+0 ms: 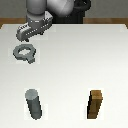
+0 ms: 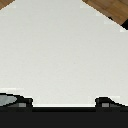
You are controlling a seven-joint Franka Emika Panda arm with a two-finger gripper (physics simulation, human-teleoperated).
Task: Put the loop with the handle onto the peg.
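The small flat grey metal-looking loop with the handle (image 1: 25,52) lies flat on the white table (image 1: 70,65), on the exterior view's left, its round hole open to the tabletop and its short stubby handle pointing toward the near edge and slightly to the exterior view's right. Just behind it, toward the robot's base, the grey gripper (image 1: 31,33) of the arm hangs above the table, near the loop but apart from it and holding nothing. In the wrist view two dark fingertips (image 2: 107,102) show at the frame's edge, well apart with bare white table between them, so the pincer stands apart; a sliver of grey at the corner of that view (image 2: 7,100) may be part of the loop, though too little shows to be sure. The upright dark grey round peg (image 1: 34,104) with its lighter flat top stands near the front of the table on the exterior view's left, well apart from the loop and nearly in line with it. The brown rectangular wooden block (image 1: 96,105) stands upright beside the peg on the exterior view's right, well apart from it and about as tall.
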